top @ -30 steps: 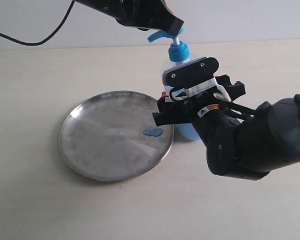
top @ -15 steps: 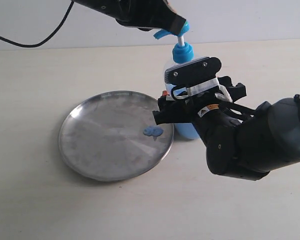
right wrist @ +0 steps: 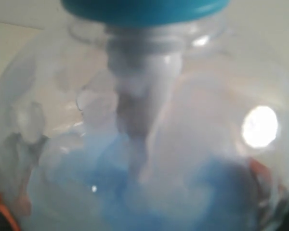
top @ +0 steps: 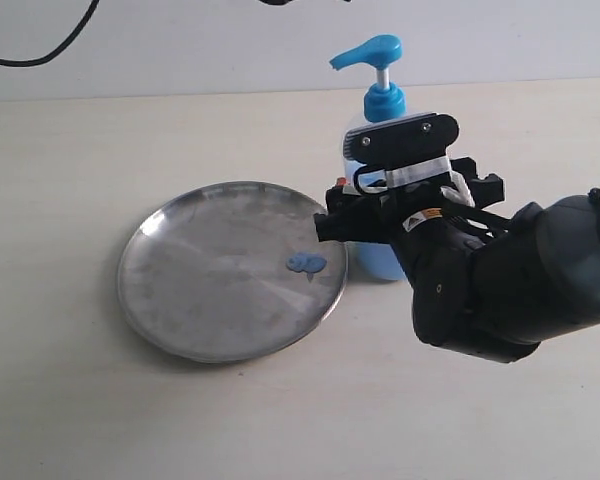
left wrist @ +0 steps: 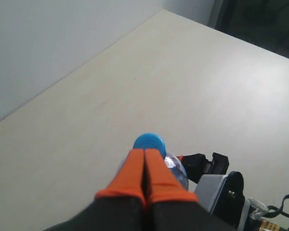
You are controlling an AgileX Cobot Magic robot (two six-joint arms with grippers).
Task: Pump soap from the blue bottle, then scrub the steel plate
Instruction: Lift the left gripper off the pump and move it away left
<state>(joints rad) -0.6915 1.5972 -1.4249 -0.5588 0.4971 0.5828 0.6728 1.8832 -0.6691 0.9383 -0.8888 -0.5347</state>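
Writing on a small sticker point(top: 421, 217) on the right claw point(top: 405, 205) is too small to read, and that claw covers the label of the blue bottle point(top: 384, 100). The bottle stands upright on the pale table point(top: 100, 400), just beside the rim of the steel plate point(top: 210, 290). A blob of soap point(top: 306, 263) lies on the plate near that edge. The right claw, spread wide, clamps the bottle's body. The left claw point(left wrist: 144, 151), orange fingers pressed together and empty, hangs over the pump head, apart from it.
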